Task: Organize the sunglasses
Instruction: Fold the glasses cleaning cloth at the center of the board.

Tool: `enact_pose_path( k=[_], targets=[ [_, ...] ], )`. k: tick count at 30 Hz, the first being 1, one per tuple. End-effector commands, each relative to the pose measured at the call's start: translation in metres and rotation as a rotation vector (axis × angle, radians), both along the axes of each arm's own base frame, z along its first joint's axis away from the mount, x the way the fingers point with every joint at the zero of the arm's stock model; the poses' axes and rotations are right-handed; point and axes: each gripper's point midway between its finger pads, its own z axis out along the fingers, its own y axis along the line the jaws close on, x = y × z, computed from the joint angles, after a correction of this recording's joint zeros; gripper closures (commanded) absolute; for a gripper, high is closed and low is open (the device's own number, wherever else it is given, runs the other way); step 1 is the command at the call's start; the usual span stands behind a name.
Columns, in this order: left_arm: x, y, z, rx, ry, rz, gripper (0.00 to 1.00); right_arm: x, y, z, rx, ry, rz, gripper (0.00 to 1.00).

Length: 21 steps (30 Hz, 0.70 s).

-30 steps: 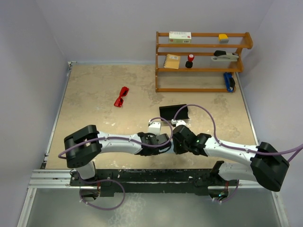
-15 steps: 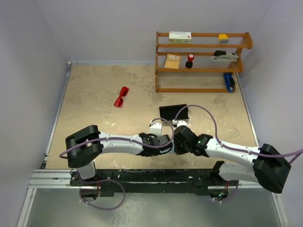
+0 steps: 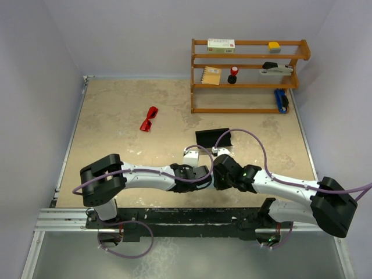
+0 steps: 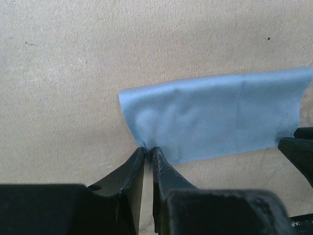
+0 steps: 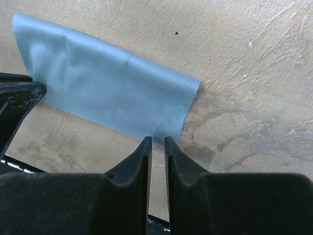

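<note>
The red sunglasses [image 3: 149, 118] lie on the table at the far left, well away from both arms. The black case [image 3: 213, 137] lies just beyond the two wrists. A light blue cloth [image 4: 210, 122], folded to an oblong, lies flat on the table; it also shows in the right wrist view [image 5: 102, 93], while the arms hide it in the top view. My left gripper [image 4: 148, 152] is shut on the cloth's near left corner. My right gripper [image 5: 157, 142] has its tips a narrow gap apart at the cloth's near right edge, with nothing between them. The two grippers [image 3: 199, 178] [image 3: 221, 178] meet side by side.
A wooden shelf [image 3: 250, 75] at the back right holds a box, a notebook, a stamp and other small items. Walls close in the table on the left, back and right. A metal rail [image 3: 174, 218] runs along the near edge.
Both wrists have hardly moved. The sunglasses and the case have not moved.
</note>
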Motion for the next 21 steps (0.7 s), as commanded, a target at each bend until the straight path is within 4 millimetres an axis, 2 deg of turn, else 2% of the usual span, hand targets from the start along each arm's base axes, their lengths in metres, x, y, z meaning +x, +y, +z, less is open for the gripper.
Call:
enact_pose_path(
  k=[1, 2, 13, 21],
  targets=[
    [-0.001, 0.002, 0.002, -0.013, -0.004, 0.007, 0.95, 0.000, 0.000, 0.001, 0.004, -0.001, -0.014, 0.81],
    [-0.001, 0.001, 0.002, -0.014, -0.003, 0.007, 1.00, 0.000, 0.000, 0.002, 0.004, -0.002, -0.014, 0.81],
    [0.001, 0.003, 0.011, -0.032, -0.023, 0.011, 1.00, 0.011, -0.005, 0.010, -0.011, -0.046, -0.087, 0.80],
    [0.005, 0.001, 0.029, -0.082, -0.057, 0.007, 1.00, 0.019, -0.006, 0.012, -0.024, -0.066, -0.132, 0.76]
  ],
)
